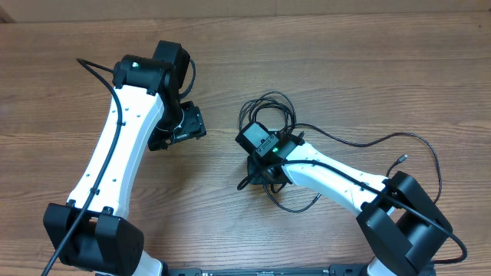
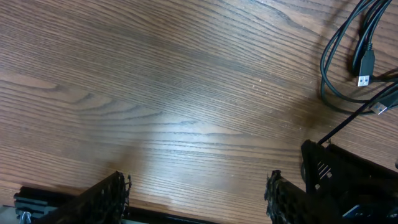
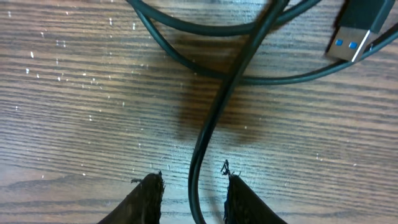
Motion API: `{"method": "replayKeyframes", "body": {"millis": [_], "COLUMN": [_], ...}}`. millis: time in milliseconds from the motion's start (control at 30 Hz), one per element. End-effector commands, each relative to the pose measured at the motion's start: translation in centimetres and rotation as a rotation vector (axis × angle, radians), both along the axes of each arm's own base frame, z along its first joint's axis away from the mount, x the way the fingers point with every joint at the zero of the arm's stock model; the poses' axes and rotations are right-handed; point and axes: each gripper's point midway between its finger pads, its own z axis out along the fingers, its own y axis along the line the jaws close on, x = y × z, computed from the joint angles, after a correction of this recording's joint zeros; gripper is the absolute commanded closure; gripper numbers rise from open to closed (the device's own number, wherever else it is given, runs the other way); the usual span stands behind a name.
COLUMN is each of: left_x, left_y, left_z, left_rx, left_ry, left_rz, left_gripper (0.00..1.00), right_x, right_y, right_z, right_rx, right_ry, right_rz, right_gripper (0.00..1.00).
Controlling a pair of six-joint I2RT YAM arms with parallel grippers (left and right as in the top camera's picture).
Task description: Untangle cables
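1. Cables [image 1: 270,115] lie in a loose black heap on the wooden table [image 1: 230,46], a little right of its middle. One long tail runs off to the right and ends in a small plug [image 1: 403,159].
2. Of the two arms, the right arm [image 1: 337,180] reaches in from the lower right and is much the nearer. The left arm [image 1: 123,146] stands to the left, its tip near the heap but apart from it.
3. The right gripper [image 1: 261,172] sits over the heap's lower edge. In its wrist view one strand [image 3: 214,118] runs out from between its fingers [image 3: 149,196]. The strand's long axis lies along the gripper's reach, leading away from the jaws and leaning right where it crosses two other loops. The jaws stand narrow on either side of the strand; I cannot tell whether they actually pinch it.
4. The left gripper [image 2: 198,196] hangs over bare wood, jaws spread wide with nothing between them. The heap lies ahead and to its right.
5. A flat blue-tongued plug [image 3: 351,37] lies just past the crossing, its metal end pointing back toward the right gripper. Drawing the strand back along its own line looks the likeliest way to free it.
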Motion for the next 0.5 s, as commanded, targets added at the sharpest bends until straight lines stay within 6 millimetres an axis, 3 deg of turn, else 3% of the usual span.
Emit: {"method": "replayKeyframes", "body": {"millis": [0,467], "left_x": [-0.10,-0.08], "left_y": [0.05,0.05], "left_z": [-0.30,-0.30], "left_rx": [0.006,0.007], "left_ry": [0.012,0.012], "left_rz": [-0.010,-0.010], "left_gripper": [0.26,0.26], "right_x": [0.28,0.51], "right_y": [-0.10,-0.05], "right_z": [-0.14,-0.69], "right_rx": [-0.001,-0.003], "right_ry": [-0.022,-0.031], "right_rz": [-0.006,-0.008], "right_gripper": [0.67,0.81]}}
